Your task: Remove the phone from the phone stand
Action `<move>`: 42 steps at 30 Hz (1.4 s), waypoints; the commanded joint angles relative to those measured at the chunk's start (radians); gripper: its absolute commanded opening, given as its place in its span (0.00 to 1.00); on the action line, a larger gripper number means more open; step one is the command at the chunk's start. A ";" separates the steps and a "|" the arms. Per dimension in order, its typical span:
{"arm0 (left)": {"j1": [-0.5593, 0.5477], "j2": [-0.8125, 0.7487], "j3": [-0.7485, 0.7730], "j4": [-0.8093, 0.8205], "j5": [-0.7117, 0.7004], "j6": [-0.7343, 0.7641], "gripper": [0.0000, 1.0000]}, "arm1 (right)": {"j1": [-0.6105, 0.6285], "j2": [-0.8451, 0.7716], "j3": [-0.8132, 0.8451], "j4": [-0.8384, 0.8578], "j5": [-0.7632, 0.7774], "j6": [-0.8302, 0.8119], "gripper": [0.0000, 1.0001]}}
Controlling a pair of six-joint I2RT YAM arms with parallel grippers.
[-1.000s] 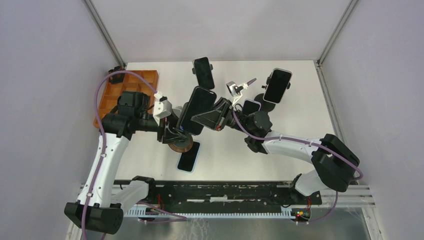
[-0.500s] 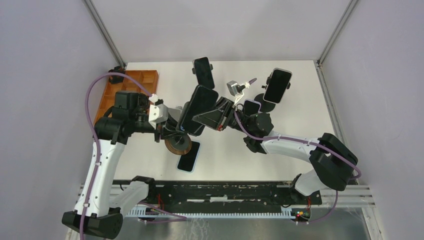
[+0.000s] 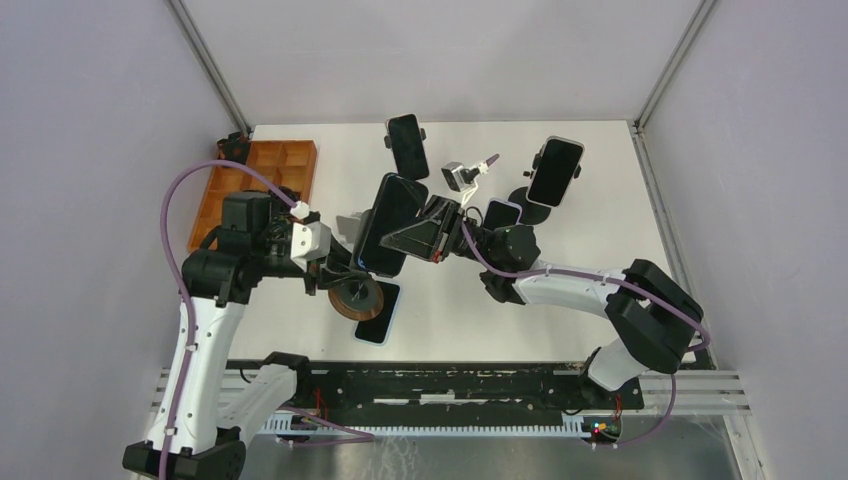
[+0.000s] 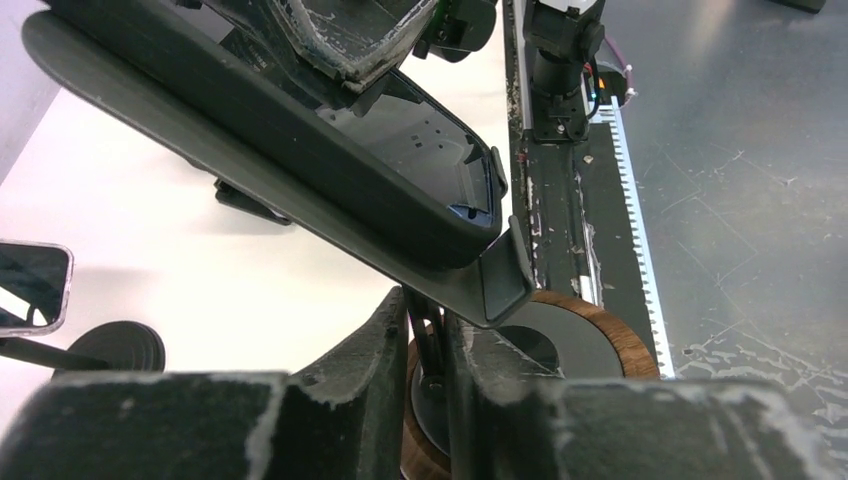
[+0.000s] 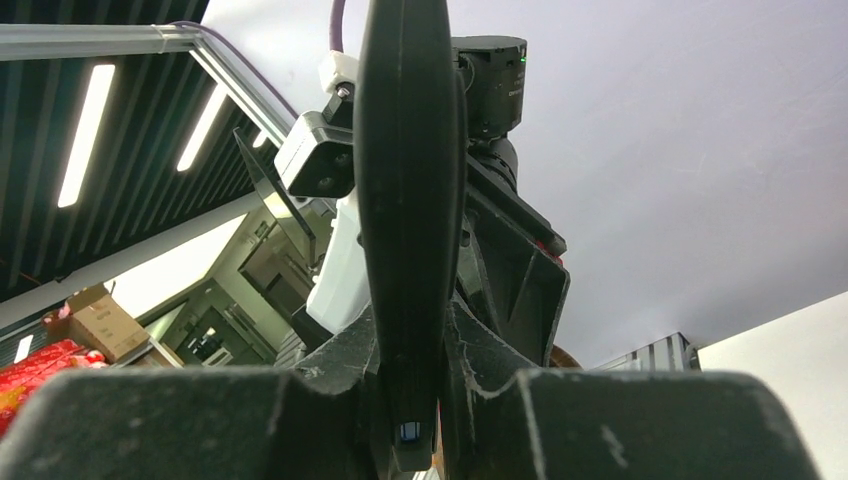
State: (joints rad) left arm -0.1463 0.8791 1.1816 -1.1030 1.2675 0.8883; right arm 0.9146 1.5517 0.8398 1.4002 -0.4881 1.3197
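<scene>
Black glossy phone (image 3: pixel 391 220), tilted, clamped by right pincer (image 3: pixel 421 231) over stand (image 3: pixel 357 297).

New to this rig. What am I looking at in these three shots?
Two white robot arms are bolted at the near edge of a table. The overhead picture looks down on both arms. The other two pictures come from a camera on each wrist. The left pincer is shut on the thin stem of a phone stand that has a round wooden base. The right pincer is shut on the phone, which shows edge-on in its own view. Behind them, other phones sit on stands. A loose phone lies flat, and an orange tray sits at the far left.
</scene>
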 commanded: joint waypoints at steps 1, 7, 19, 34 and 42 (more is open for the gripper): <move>0.000 0.015 -0.016 0.025 0.041 0.004 0.31 | 0.025 -0.039 0.078 0.270 0.029 0.046 0.00; 0.001 0.033 -0.045 0.023 0.066 -0.004 0.46 | 0.043 -0.038 0.091 0.255 0.036 0.018 0.00; 0.001 -0.005 0.003 -0.004 -0.008 0.112 0.03 | 0.002 -0.088 0.020 0.162 0.041 -0.025 0.22; 0.002 0.010 0.042 -0.066 -0.017 0.176 0.02 | -0.077 -0.152 -0.097 0.078 0.079 -0.016 0.18; 0.002 0.026 0.037 -0.021 -0.084 0.175 0.02 | -0.206 -0.339 -0.285 -0.021 0.039 -0.030 0.25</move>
State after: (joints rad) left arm -0.1459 0.9066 1.1812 -1.1934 1.2022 1.0180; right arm 0.7589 1.3281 0.6109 1.3594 -0.4309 1.2747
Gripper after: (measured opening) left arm 0.171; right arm 0.245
